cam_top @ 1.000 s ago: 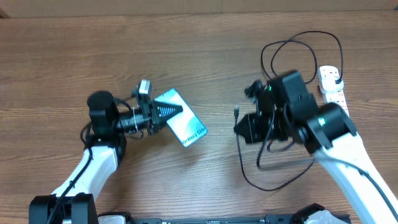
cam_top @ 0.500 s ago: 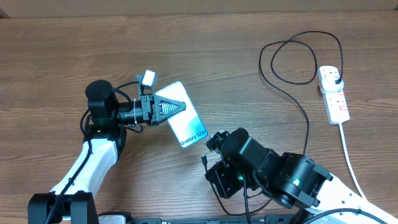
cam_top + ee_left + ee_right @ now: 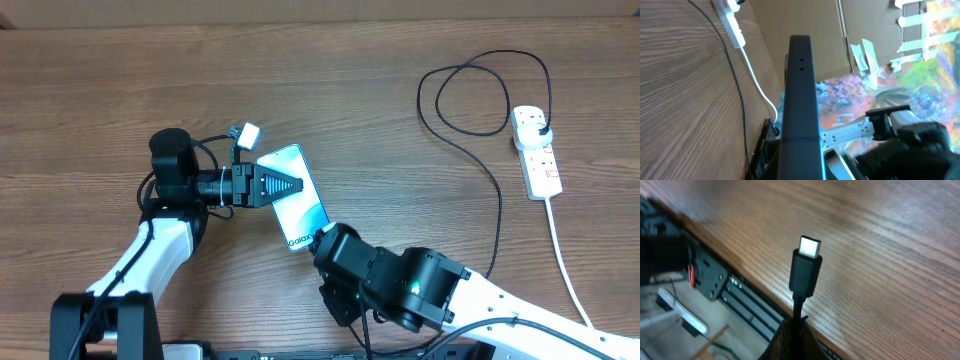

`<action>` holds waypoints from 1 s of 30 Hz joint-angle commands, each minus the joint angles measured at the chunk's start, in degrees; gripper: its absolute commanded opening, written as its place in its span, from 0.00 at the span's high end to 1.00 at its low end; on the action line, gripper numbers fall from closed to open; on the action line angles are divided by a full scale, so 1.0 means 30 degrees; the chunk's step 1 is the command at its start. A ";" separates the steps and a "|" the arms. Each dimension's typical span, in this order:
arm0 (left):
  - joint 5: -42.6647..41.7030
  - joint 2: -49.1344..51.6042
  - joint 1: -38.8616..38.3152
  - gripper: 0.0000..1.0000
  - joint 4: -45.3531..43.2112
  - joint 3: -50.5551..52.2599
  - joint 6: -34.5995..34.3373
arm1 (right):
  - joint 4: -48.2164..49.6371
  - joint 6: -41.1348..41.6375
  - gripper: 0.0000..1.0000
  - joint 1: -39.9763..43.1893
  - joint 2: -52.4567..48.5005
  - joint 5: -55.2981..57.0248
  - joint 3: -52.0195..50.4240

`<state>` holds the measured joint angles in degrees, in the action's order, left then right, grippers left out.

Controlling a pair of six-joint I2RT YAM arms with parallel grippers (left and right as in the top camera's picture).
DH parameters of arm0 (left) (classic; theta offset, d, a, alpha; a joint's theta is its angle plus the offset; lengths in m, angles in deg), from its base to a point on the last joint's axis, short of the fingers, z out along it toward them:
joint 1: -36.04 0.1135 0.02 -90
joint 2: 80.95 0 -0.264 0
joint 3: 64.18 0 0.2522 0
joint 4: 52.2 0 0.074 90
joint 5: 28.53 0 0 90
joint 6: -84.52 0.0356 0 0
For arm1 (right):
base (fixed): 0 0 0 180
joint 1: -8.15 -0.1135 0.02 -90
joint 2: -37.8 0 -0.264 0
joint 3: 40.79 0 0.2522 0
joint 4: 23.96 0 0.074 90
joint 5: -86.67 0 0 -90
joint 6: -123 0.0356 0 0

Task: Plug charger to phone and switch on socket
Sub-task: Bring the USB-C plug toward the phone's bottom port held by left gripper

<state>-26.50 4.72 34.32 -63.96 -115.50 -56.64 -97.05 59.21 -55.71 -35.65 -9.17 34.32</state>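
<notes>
The step in hand is mating the charger (image 3: pixel 494 205) to the phone (image 3: pixel 302 208). The left gripper (image 3: pixel 288 186) is clamped on the phone and holds it up off the table (image 3: pixel 100 80), left of centre, with its lower end turned toward the near edge. The right gripper (image 3: pixel 791 339) is pinched tight on the cable just behind the connector tip (image 3: pixel 807 264), which juts out free over the table top. The overhead view hides whether the tip is lined up with the port.

The next move calls for fine alignment of tip and port, then a straight push while the left gripper braces the phone. After that comes the switch on the socket (image 3: pixel 536 152), which lies at the far right with the white plug seated in it.

A second ago the right arm was over at the right, beside the cable's slack. It has since swept across to the phone's near end. The phone is also turned more end-on toward it.
</notes>
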 commanded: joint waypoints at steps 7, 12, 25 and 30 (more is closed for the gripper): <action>-0.0860 0.2798 -0.2375 0.96 -0.0729 -0.0372 0.2055 | -0.0692 -0.0306 0.96 -0.0976 0.0189 0.1705 -0.0036; -0.0860 0.2776 -0.2368 0.96 -0.1290 -0.0372 0.1392 | -0.0634 0.0911 0.96 -0.0976 0.0189 0.1566 -0.0036; -0.0867 0.2776 -0.2302 0.96 -0.1290 -0.0372 -0.1260 | -0.1479 0.2339 0.96 -0.0124 0.0189 0.1275 -0.0036; -0.0867 0.2776 -0.2302 0.96 -0.1282 -0.0372 -0.1253 | -0.1224 0.2259 0.96 0.0204 0.0189 0.1202 -0.0036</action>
<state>-27.09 13.27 27.18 -67.48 -115.53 -59.57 -101.22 65.81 -55.20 -35.65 -5.46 34.32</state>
